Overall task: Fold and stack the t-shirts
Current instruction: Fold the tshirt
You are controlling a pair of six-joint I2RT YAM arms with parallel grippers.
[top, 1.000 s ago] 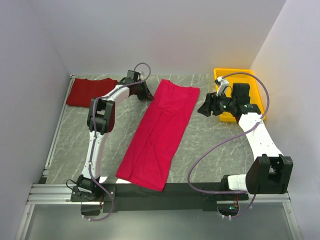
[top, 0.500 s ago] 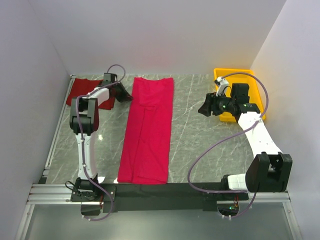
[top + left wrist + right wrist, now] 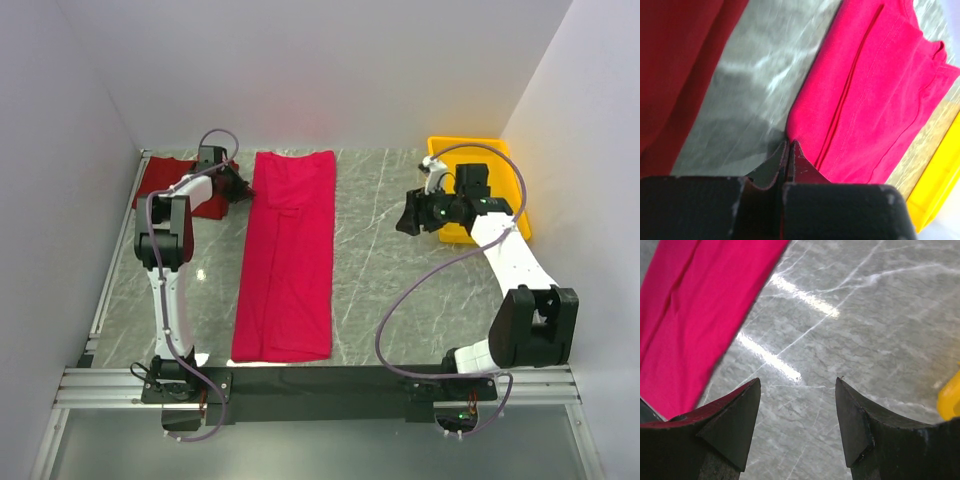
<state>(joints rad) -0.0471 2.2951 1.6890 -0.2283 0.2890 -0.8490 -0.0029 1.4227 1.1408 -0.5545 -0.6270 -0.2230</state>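
pink shirt (image 3: 285, 255): long strip left of centre, long axis near-to-far
vs a second ago: was slanted, far end swung left, straight now
left gripper (image 3: 789, 146): fingers together, seemingly pinching its far-left corner
right gripper (image 3: 797, 381): fingers apart, hovering near tray (image 3: 495, 150)
dark shirt (image 3: 160, 182): far-left corner

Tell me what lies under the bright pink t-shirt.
The pink t-shirt lies flat in a long strip on the grey marble table, which shows on both sides of it. Whatever might be between cloth and table is covered and cannot be seen.
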